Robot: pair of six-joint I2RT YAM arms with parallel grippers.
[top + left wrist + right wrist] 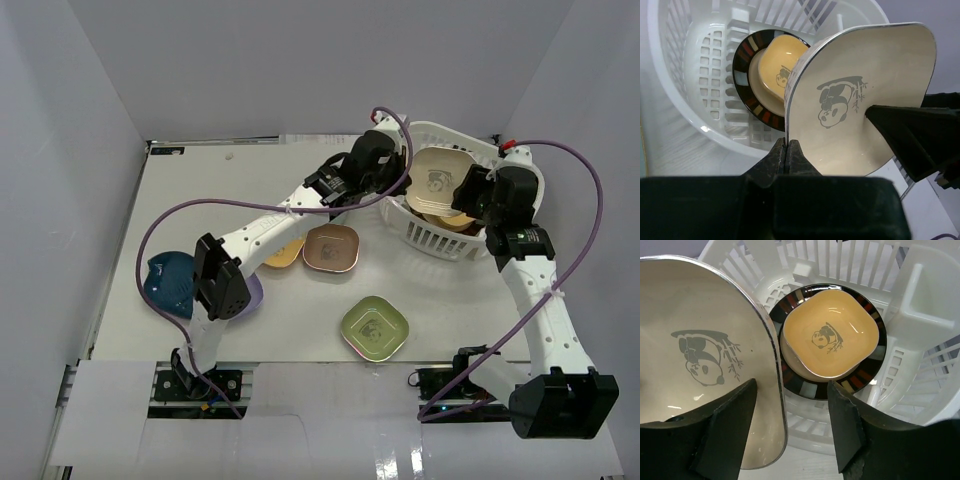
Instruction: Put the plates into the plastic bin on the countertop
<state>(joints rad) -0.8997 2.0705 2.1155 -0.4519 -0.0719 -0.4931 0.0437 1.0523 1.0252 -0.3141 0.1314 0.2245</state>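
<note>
- Left wrist view: the cream plate (860,95) stands on edge over the plastic bin (685,75), its rim pinched by our left gripper (787,145).
- Our right gripper (792,385) straddles that rim, fingers spread.
- We should lower it flat onto the yellow plate (830,335) before release.

The left arm (270,228) extends diagonally forward and to the right. Its end effector (787,146) is clamped on the rim of the cream plate (860,95). The right arm (545,300) reaches forward with the wrist turned left. Its end effector (792,387) is spread, with fingers straddling the same rim.
</note>
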